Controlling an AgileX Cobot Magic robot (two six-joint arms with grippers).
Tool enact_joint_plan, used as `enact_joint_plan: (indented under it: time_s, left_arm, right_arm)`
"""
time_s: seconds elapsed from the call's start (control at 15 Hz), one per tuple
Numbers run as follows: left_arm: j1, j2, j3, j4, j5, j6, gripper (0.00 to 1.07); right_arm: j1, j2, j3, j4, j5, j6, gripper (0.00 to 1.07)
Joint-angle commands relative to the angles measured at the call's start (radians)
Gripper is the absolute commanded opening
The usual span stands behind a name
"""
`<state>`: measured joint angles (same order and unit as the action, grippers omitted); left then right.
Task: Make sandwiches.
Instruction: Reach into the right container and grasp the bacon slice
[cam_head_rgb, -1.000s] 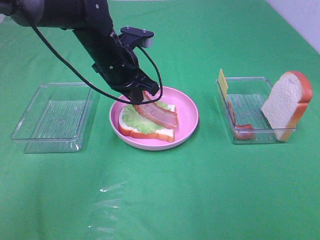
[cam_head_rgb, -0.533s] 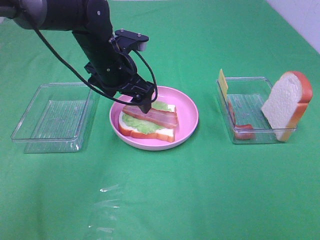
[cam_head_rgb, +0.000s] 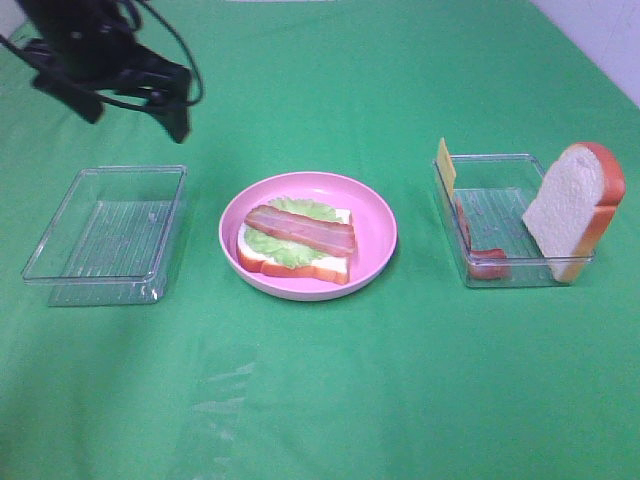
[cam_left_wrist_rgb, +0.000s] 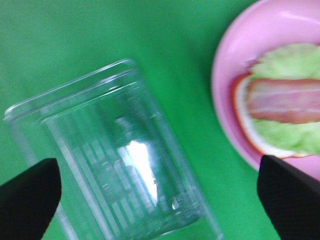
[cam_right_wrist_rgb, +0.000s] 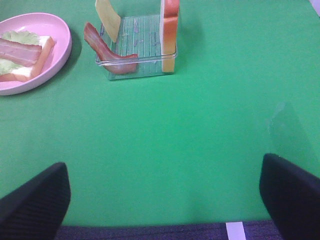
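Note:
The open sandwich (cam_head_rgb: 297, 243) lies on the pink plate (cam_head_rgb: 378, 220): one bread slice, green lettuce and a bacon strip (cam_head_rgb: 300, 229) on top. My left gripper (cam_head_rgb: 135, 110) is open and empty, raised at the far left, behind the empty tray (cam_head_rgb: 110, 232). In the left wrist view the gripper (cam_left_wrist_rgb: 160, 197) hangs over that tray (cam_left_wrist_rgb: 115, 160), with the sandwich (cam_left_wrist_rgb: 285, 105) off to one side. My right gripper (cam_right_wrist_rgb: 162, 197) is open and empty above bare cloth, far from the food tray (cam_right_wrist_rgb: 137, 57). It is outside the exterior view.
The right tray (cam_head_rgb: 500, 190) holds an upright bread slice (cam_head_rgb: 575, 205), a yellow cheese square (cam_head_rgb: 445, 165) and a bacon strip (cam_head_rgb: 485, 262). These also show in the right wrist view: bread (cam_right_wrist_rgb: 170, 30), cheese (cam_right_wrist_rgb: 107, 20), bacon (cam_right_wrist_rgb: 107, 52). Green cloth covers the table.
My left gripper let go of the bacon strip, which now lies flat on the lettuce. The gripper rose and moved back and left, away from the plate.

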<state>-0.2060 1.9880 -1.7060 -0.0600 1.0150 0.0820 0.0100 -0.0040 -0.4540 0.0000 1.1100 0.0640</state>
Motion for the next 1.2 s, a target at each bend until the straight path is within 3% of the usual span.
enact_joint_plan:
  time_s: [0.07, 0.2, 0.33, 0.47, 0.53, 0.67, 0.73, 0.87, 1.0, 1.2]
  left_arm:
    - [0.128, -0.018, 0.002, 0.003, 0.094, 0.004, 1.00]
    - [0.217, -0.035, 0.013, -0.019, 0.135, 0.026, 1.00]
    - [0.236, -0.094, 0.078, -0.035, 0.129, 0.051, 1.00]
    - [0.227, -0.186, 0.191, -0.055, 0.118, 0.051, 1.00]
    - [0.220, -0.264, 0.304, -0.057, 0.087, 0.051, 1.00]
    - [0.204, -0.463, 0.526, -0.065, 0.005, 0.053, 1.00]
    - [0.204, -0.630, 0.699, -0.070, -0.009, 0.051, 1.00]
    - [0.204, -0.885, 0.872, -0.066, -0.024, 0.050, 1.00]
    - [0.204, -1.159, 1.009, -0.067, -0.017, 0.042, 1.00]
    - [0.204, -1.519, 1.112, -0.065, 0.046, 0.043, 1.00]
  right_arm:
    - [-0.003, -0.028, 0.003, 0.000, -0.011, -0.004, 0.98]
    - [-0.003, -0.028, 0.003, 0.000, -0.011, -0.004, 0.98]
    - [-0.003, -0.028, 0.003, 0.000, -0.011, -0.004, 0.98]
    - [-0.003, -0.028, 0.003, 0.000, -0.011, -0.004, 0.98]
    - [-0.003, -0.028, 0.003, 0.000, -0.011, -0.004, 0.98]
    - [-0.003, -0.028, 0.003, 0.000, -0.011, -0.004, 0.98]
    - [-0.003, -0.028, 0.003, 0.000, -0.011, -0.004, 0.98]
    - [-0.003, -0.028, 0.003, 0.000, -0.011, -0.004, 0.98]
    - [-0.003, -0.028, 0.003, 0.000, -0.011, -0.004, 0.98]
    - [-0.003, -0.028, 0.003, 0.000, -0.011, -0.004, 0.98]
